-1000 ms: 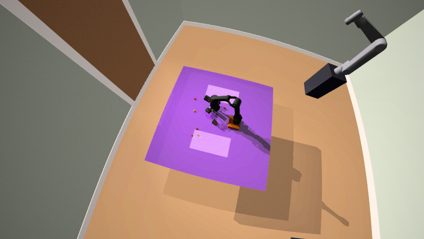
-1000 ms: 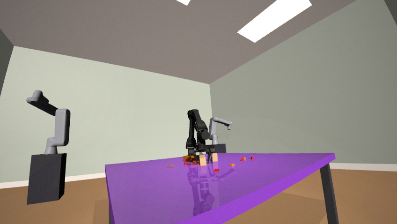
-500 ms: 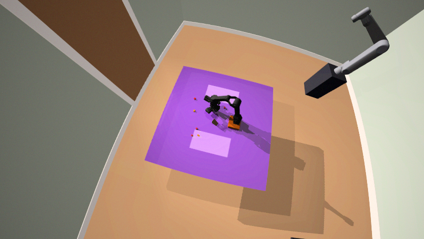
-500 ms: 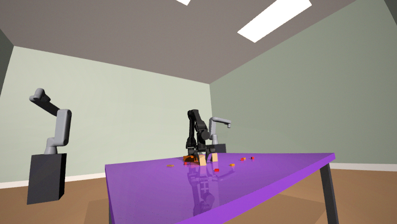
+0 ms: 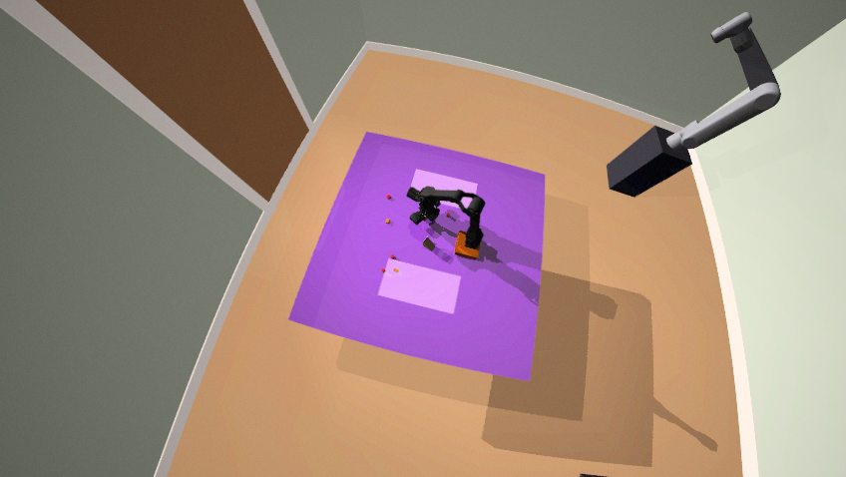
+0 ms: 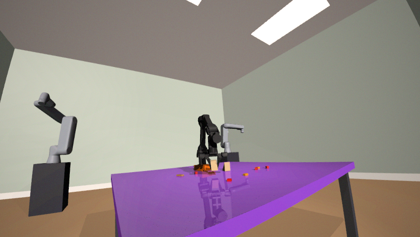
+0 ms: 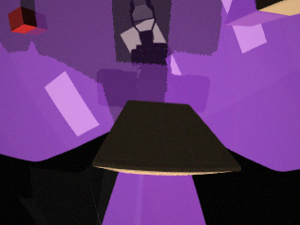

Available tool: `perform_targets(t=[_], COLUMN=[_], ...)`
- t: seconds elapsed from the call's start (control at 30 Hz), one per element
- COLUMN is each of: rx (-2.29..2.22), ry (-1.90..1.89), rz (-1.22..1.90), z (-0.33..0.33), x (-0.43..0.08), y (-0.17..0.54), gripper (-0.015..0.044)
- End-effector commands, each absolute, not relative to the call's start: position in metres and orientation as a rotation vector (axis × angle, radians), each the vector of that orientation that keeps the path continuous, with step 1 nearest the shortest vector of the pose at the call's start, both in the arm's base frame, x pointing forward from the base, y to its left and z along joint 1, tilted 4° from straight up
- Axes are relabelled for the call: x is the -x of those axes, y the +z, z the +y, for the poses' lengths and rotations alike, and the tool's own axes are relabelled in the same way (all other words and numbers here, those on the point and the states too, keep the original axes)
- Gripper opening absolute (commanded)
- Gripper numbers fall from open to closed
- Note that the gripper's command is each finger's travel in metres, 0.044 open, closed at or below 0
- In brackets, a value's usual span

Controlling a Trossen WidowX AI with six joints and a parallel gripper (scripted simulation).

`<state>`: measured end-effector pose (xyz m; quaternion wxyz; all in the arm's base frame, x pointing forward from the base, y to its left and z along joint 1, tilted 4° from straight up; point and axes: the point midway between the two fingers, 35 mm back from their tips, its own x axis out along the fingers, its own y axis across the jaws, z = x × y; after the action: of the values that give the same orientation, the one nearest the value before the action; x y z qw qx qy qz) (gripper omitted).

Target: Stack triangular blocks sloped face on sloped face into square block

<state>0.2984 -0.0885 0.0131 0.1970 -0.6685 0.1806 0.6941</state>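
Observation:
My gripper [image 5: 425, 217] [image 6: 213, 161] [image 7: 157, 135] is shut on one triangular block. This held block [image 6: 213, 165] [image 7: 163, 134] is pale wood, with a dark shaded face towards the wrist camera, and hangs slightly tilted just above the purple table [image 5: 491, 343] [image 6: 164, 197]. In the top view the arm mostly hides it. The other triangular block [image 5: 428, 243] [image 6: 226, 166] stands on the table a short way off, apart from the held one. Only a corner of that other block [image 7: 285, 8] shows at the top right of the wrist view.
Small red and orange pieces lie scattered: a red one [image 5: 388, 197], an orange one [image 5: 387, 221], a red one [image 5: 392, 256] and others. A red cube [image 7: 21, 20] lies at the wrist view's top left. The arm's orange base [image 5: 466, 244] is close by.

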Motion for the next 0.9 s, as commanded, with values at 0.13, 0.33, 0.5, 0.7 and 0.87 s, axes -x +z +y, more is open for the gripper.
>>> perform_targets(t=[0.13, 0.33, 0.5, 0.7, 0.87], rx=[1.858, 1.799, 1.698, 1.58, 1.477], ry=[1.927, 1.869, 1.77, 1.653, 1.55], rz=[0.528, 0.609, 0.734, 0.865, 0.966], z=[-0.0885, -0.0885, -0.0886, -0.0886, -0.0886], x=[-0.2986, -0.2986, -0.2986, -0.2986, -0.2987], y=[0.0126, 0.0126, 0.0126, 0.0126, 0.0126], gripper=[0.0, 0.0, 0.0, 0.0, 0.0])
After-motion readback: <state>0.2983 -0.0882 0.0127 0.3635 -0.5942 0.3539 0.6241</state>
